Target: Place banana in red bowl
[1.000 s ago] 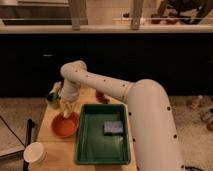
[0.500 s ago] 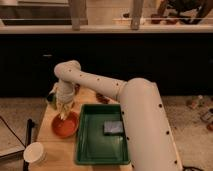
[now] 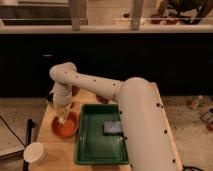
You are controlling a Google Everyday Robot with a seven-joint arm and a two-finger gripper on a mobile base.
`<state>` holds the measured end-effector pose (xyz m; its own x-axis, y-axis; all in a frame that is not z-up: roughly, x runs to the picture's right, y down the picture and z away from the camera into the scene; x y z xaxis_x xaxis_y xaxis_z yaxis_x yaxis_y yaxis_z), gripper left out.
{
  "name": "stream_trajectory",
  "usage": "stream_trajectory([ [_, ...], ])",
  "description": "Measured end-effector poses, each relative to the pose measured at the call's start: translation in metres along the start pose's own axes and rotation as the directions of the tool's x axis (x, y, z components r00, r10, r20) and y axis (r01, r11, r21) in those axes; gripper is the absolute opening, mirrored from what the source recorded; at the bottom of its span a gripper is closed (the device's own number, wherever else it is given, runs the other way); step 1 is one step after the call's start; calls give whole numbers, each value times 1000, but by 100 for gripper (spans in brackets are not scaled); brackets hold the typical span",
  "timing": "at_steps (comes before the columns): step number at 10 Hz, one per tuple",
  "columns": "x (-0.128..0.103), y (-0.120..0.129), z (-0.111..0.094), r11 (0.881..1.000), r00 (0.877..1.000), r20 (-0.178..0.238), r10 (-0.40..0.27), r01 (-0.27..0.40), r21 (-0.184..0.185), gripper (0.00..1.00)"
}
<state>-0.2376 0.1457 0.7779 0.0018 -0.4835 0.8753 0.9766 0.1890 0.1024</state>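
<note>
The red bowl (image 3: 66,127) sits on the wooden table (image 3: 55,155), left of the green tray. The gripper (image 3: 61,115) hangs at the end of the white arm, right over the bowl's far rim. The pale yellow fingers of the gripper (image 3: 62,118) show, just above the inside of the bowl.
A green rectangular tray (image 3: 90,142) holds a dark grey block (image 3: 112,128). A white round cup (image 3: 34,152) stands at the table's front left. A greenish-yellow item (image 3: 51,100) sits behind the arm at the back left. A dark counter runs behind.
The arm has swung slightly left, keeping the gripper over the red bowl.
</note>
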Motion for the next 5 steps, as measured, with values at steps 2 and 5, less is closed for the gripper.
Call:
stream_trajectory([
  [2, -5, 0, 2, 999, 999, 25, -31, 31, -6, 19],
  [5, -11, -3, 5, 997, 996, 59, -71, 72, -12, 47],
])
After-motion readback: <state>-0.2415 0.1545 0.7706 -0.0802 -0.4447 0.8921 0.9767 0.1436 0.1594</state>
